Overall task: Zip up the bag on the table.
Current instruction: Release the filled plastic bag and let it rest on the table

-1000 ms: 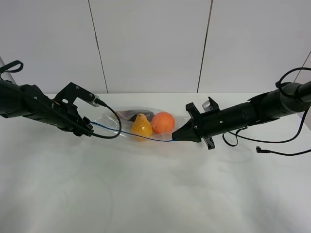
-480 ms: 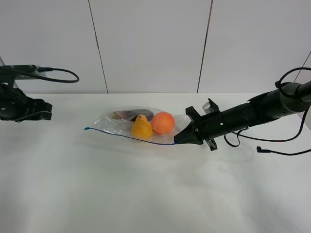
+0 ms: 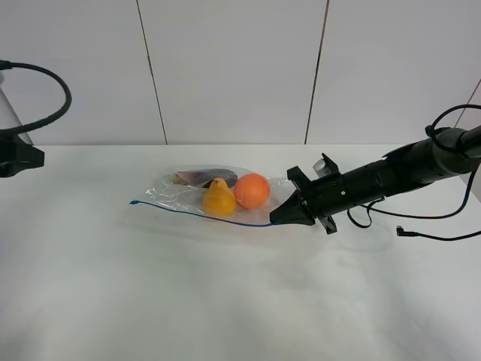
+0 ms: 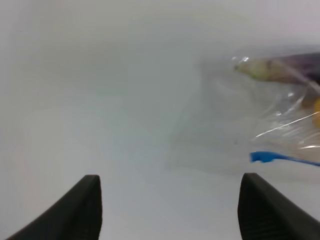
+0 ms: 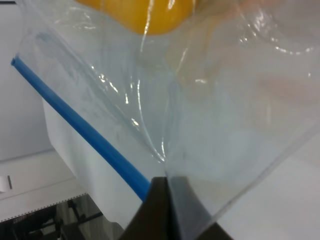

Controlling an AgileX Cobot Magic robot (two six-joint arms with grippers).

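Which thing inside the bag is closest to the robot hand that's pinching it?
The round orange fruit. The yellow pear-shaped fruit and the dark long item lie farther from the right gripper, which pinches the clear plastic zip bag.

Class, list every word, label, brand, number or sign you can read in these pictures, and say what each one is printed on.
There is no readable text in any view.
The bag is clear and unprinted, and its blue zipper strip is plain.
The table is plain white.
The right gripper shows no legible marking.
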